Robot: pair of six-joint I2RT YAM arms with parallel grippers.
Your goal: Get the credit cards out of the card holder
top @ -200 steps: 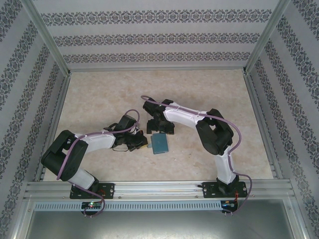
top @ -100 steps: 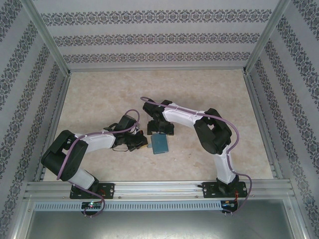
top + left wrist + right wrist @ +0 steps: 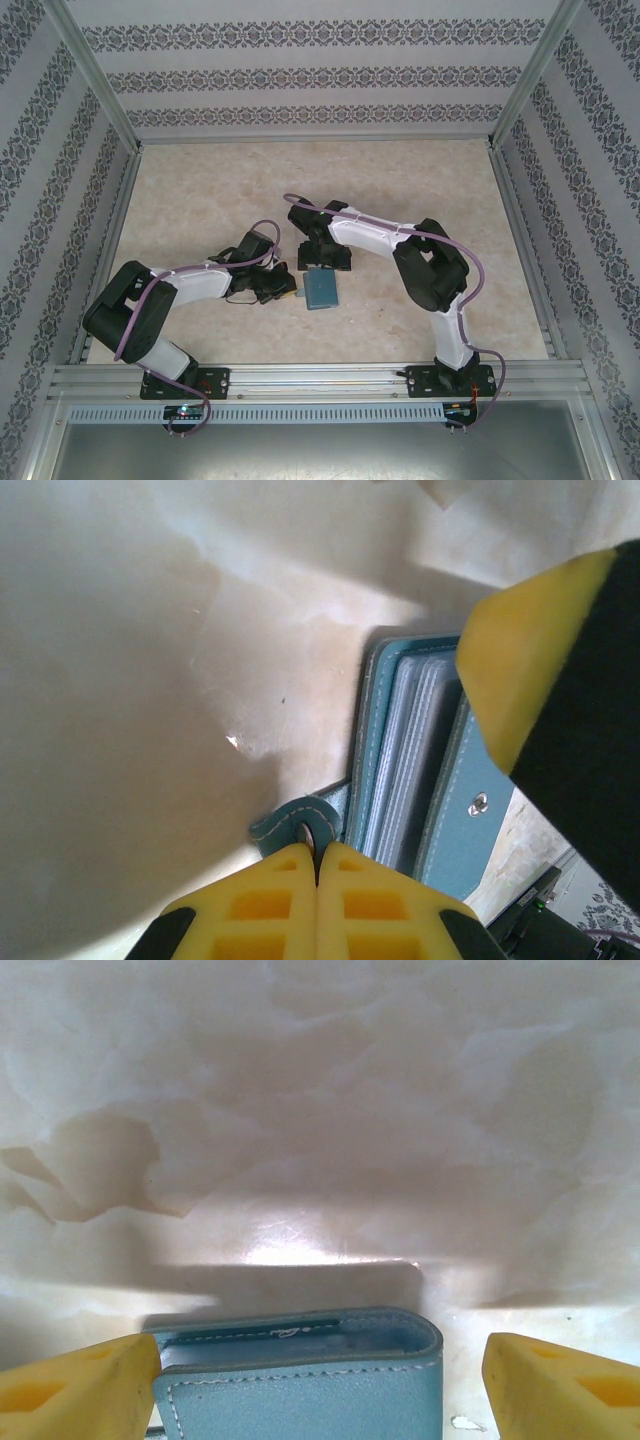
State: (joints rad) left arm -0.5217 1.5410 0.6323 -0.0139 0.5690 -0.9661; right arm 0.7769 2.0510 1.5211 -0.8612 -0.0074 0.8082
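Teal card holder (image 3: 322, 289) lies mid-scene on the desk (image 3: 420, 190), its clasp tab (image 3: 300, 825) pinched by the clenched left tool (image 3: 317, 865) while the right tool (image 3: 322, 1375) straddles its far end, spread wide (gripping nothing), so opening looks in hand and parting the halves to reach the cards comes next.

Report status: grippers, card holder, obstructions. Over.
Left gripper shut on card holder by its snap tab. Right gripper open, straddling the holder's end. Holder on table, cards not yet out. Nothing in the way.
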